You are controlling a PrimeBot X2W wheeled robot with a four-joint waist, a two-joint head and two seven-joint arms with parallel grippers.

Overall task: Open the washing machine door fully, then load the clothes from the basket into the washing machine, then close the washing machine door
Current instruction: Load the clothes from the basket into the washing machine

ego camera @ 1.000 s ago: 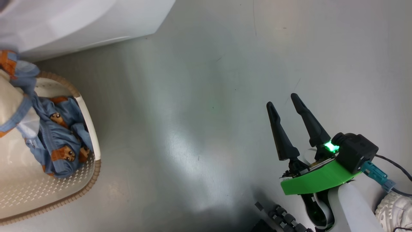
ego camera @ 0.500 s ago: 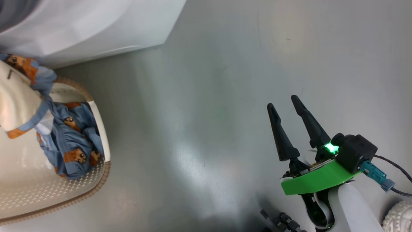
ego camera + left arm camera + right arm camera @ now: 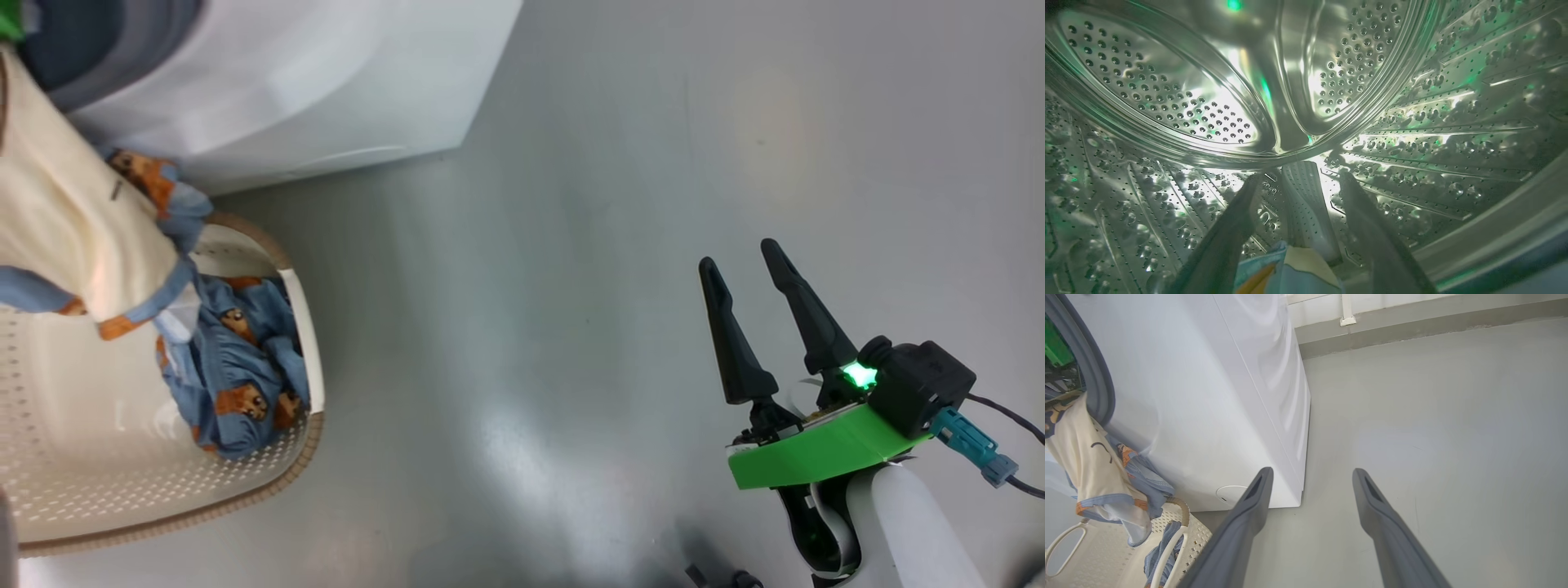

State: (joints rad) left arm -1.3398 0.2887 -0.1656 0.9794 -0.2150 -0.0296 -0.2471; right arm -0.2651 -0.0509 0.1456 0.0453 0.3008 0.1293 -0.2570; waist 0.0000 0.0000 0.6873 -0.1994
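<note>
The white washing machine stands at the upper left; its door is out of view. Inside the perforated steel drum my left gripper is open, and a blue and cream bit of the clothes lies low between its fingers. A cream garment with blue and orange trim hangs from the grey gasket down over the basket. More blue printed clothes lie in the basket. Far to the right, my right gripper hangs open and empty above the floor.
Grey floor stretches between the basket and my right arm. A wall base with a white pipe runs behind the machine. A round cap sits low on the washer's front. My left arm's green bracket shows in the opening.
The head camera has swung left, so washer and basket sit further right in the picture. My left gripper has opened. The right gripper keeps its pose.
</note>
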